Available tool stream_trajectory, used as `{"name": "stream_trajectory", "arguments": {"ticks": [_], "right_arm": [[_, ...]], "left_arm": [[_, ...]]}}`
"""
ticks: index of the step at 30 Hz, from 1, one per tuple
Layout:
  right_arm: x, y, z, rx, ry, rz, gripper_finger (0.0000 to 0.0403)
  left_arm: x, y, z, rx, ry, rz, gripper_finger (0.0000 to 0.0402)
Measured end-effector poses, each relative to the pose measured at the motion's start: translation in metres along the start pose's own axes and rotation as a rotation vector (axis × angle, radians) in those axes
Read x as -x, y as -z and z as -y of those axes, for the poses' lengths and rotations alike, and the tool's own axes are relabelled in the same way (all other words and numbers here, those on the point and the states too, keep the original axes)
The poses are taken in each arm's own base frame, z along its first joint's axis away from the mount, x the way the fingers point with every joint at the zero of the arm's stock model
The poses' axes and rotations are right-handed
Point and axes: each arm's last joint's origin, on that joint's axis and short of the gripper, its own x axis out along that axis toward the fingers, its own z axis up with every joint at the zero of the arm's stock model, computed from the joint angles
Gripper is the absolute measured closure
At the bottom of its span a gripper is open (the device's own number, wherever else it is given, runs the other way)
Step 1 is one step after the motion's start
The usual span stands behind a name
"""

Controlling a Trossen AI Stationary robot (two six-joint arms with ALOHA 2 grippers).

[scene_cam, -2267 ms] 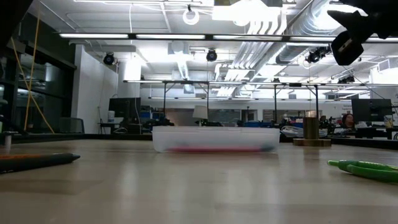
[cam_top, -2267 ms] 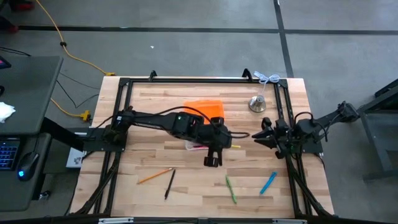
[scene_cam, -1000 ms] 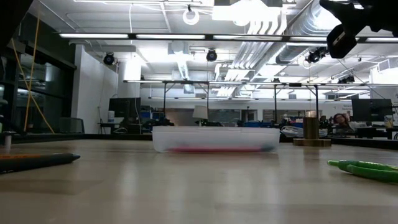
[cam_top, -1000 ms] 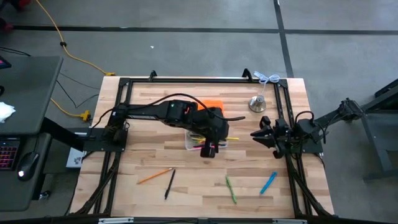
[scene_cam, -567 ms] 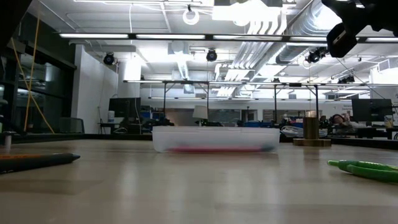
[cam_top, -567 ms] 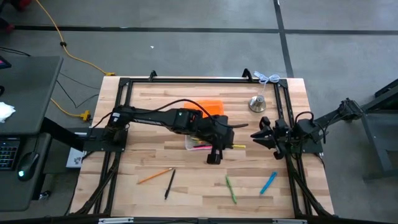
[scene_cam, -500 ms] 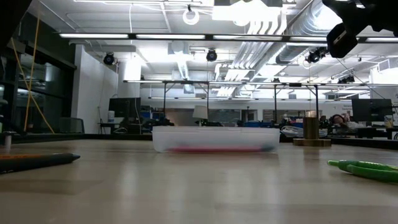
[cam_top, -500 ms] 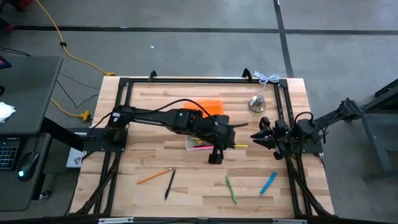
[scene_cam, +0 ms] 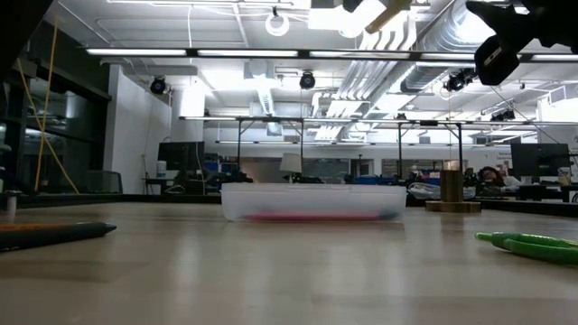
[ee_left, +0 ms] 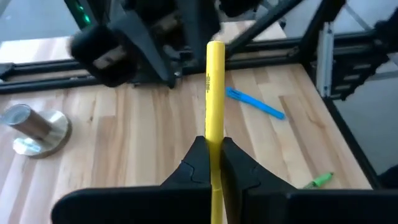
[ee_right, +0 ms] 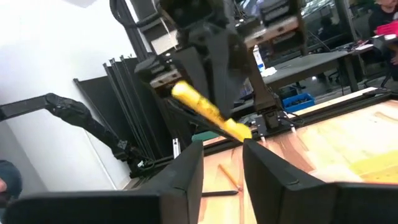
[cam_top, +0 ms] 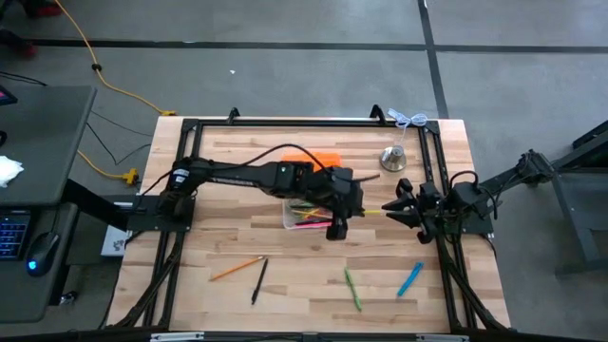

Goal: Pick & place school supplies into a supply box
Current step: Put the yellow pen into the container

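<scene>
From above, my own left arm covers part of the supply box [cam_top: 309, 217], so I cannot count what lies inside. At desk level its contents are only a pink smear, the yellow pencil [scene_cam: 386, 14] runs off the top edge, and the green marker [scene_cam: 533, 246] is cut by the right edge. Past my left pincer [ee_left: 212, 154], the pencil's far end is visible.

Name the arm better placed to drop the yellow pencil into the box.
Left. The left gripper is shut on the yellow pencil just beside the box. The right gripper is open near the pencil's tip, farther from the box.
</scene>
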Motion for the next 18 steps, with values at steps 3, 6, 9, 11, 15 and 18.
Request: {"name": "stream_trajectory", "arguments": {"ticks": [3, 6, 9, 11, 15, 18], "right_arm": [[-0.001, 0.001, 0.001, 0.005, 0.027, -0.003, 0.0289], [-0.003, 0.004, 0.002, 0.015, 0.066, -0.010, 0.0267], [-0.005, 0.005, 0.003, 0.043, 0.097, -0.008, 0.0249], [-0.005, 0.003, 0.004, 0.069, 0.124, 0.015, 0.0241], [-0.005, -0.002, 0.004, 0.116, 0.191, 0.084, 0.0229], [-0.005, -0.005, 0.004, 0.136, 0.201, 0.114, 0.0223]], "left_arm": [[0.001, -0.004, -0.012, 0.014, 0.007, 0.044, 0.0365], [0.001, -0.006, -0.021, 0.025, 0.029, 0.079, 0.0365], [0.002, -0.006, -0.029, 0.033, 0.031, 0.085, 0.0365], [0.002, -0.006, -0.032, 0.037, 0.029, 0.080, 0.0365], [0.003, -0.006, -0.036, 0.037, 0.022, 0.081, 0.0365], [0.003, -0.005, -0.036, 0.036, 0.022, 0.081, 0.0365]]}}
